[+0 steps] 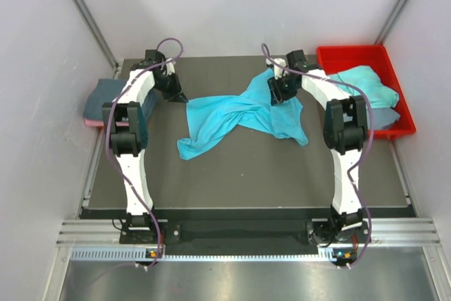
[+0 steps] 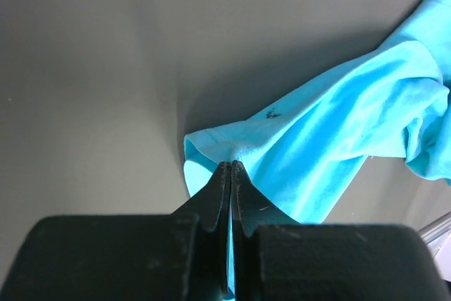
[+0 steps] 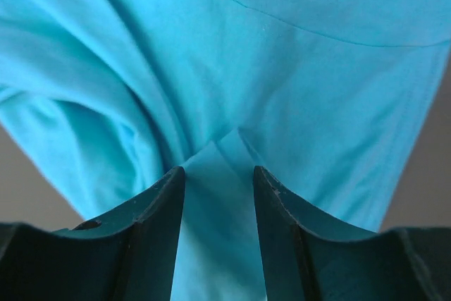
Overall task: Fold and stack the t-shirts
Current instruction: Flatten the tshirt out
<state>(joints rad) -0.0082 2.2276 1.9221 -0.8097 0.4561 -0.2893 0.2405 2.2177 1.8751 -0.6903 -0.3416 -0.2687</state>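
Currently turquoise t-shirt (image 1: 239, 114) lies twisted; left gripper (image 2: 231, 166) pinches its corner, right gripper (image 3: 218, 172) parted over it. Also counted: second turquoise t-shirt (image 1: 363, 81), two slate t-shirts (image 1: 106, 95) (image 1: 386, 116), one pink t-shirt (image 1: 92, 123).

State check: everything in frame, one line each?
left gripper, shut on table t-shirt's edge
right gripper, open, fingers either side of a fold of it
table t-shirt, turquoise, unfolded, twisted and bunched
bin t-shirt, turquoise, crumpled, in red bin
side stack, blue-grey folded on pink
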